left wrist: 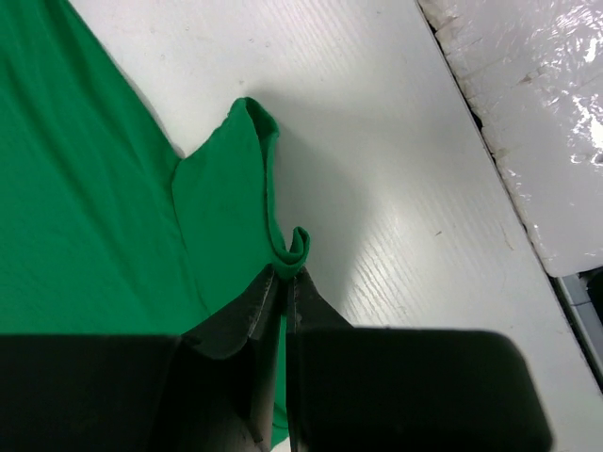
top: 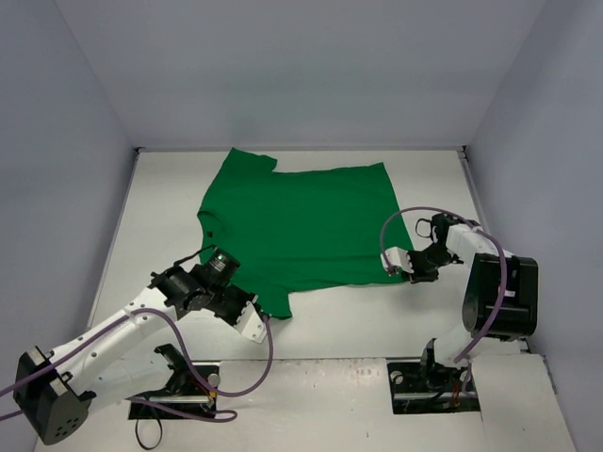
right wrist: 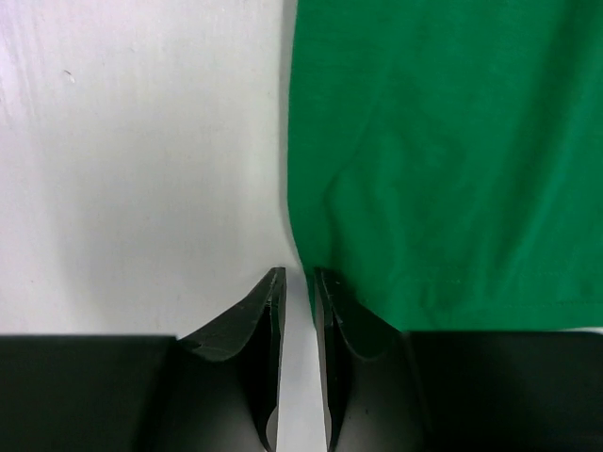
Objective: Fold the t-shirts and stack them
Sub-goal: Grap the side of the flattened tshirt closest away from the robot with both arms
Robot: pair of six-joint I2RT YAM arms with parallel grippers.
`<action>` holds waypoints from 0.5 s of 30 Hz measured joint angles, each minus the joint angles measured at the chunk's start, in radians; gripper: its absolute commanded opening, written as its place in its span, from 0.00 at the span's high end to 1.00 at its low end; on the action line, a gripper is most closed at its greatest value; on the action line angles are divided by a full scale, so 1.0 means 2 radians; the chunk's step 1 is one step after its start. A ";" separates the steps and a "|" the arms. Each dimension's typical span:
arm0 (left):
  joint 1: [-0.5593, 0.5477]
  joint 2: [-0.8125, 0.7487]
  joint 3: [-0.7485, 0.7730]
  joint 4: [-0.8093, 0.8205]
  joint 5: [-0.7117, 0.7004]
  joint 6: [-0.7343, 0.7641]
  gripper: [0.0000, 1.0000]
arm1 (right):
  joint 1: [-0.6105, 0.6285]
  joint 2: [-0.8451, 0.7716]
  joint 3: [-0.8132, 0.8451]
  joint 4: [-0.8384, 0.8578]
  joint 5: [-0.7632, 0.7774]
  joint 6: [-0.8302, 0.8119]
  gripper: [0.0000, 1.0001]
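A bright-green t-shirt (top: 301,226) lies spread flat on the white table, collar at the left. My left gripper (top: 259,320) is at its near left corner, shut on the curled fabric edge. In the left wrist view the t-shirt (left wrist: 94,188) shows a rolled hem pinched at the tips of the left gripper (left wrist: 285,275). My right gripper (top: 400,264) sits low at the near right corner. In the right wrist view its jaws stand a narrow gap apart, with bare table between them. The edge of the t-shirt (right wrist: 443,141) runs just by the right finger of that gripper (right wrist: 297,275).
Pale walls close the table in at the back and on both sides. Both arm bases (top: 174,391) (top: 433,381) stand at the near edge, with purple cables looping off them. A white plastic-wrapped block (left wrist: 528,122) borders the table in the left wrist view.
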 measured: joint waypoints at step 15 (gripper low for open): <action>0.003 0.020 -0.006 -0.008 0.009 -0.006 1.00 | 0.005 -0.069 -0.040 -0.011 -0.003 -0.038 0.65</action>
